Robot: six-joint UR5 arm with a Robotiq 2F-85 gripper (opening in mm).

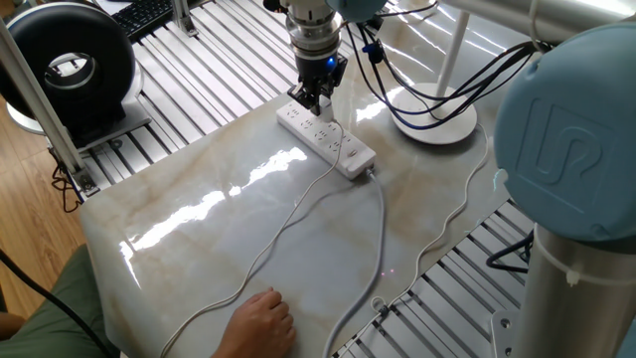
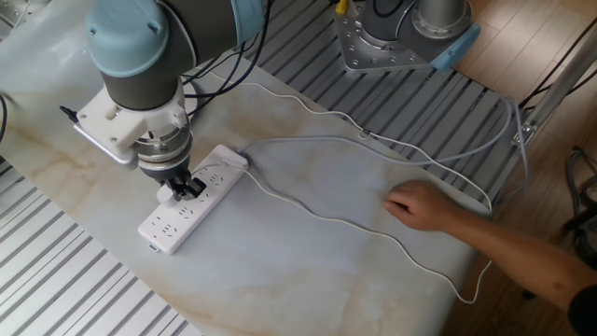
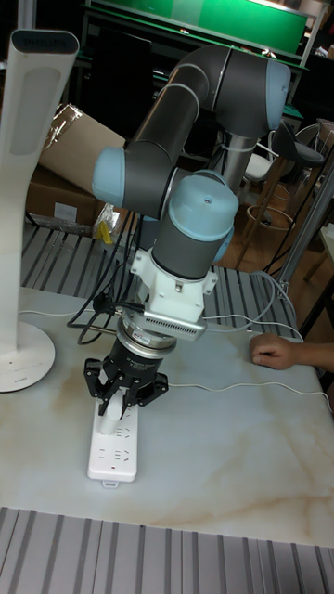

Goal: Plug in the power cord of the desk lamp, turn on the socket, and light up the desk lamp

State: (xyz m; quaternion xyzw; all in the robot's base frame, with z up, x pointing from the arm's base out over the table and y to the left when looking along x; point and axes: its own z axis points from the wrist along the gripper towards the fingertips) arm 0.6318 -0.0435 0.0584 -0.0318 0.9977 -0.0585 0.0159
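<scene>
Gripping the small white plug point(image 3: 111, 411) of the power cord point(image 1: 288, 221), the claw point(image 1: 312, 99) points straight down over the power strip point(image 1: 326, 142), fingers closed on the plug from both sides. Plug sits right at the strip's top face near the far end; cannot tell if the prongs are fully seated. Strip point(image 2: 191, 199) lies flat on the marble table point(image 1: 199, 179), diagonal in both fixed views, its thicker cable leaving the near end and trailing off the table edge. Thin cord runs from the plug across the strip and table toward a person's hand point(image 2: 418, 206), which rests loosely curled on the tabletop close to the cord. Lamp base point(image 1: 437, 123) sits just beyond the strip, close but not touching; white pole point(image 1: 453, 50) upright. In the tall view, lamp point(image 3: 26, 186) stands to the left of the arm, head unlit. Black round fan point(image 1: 68, 65) off the table's corner, well apart from the strip.
</scene>
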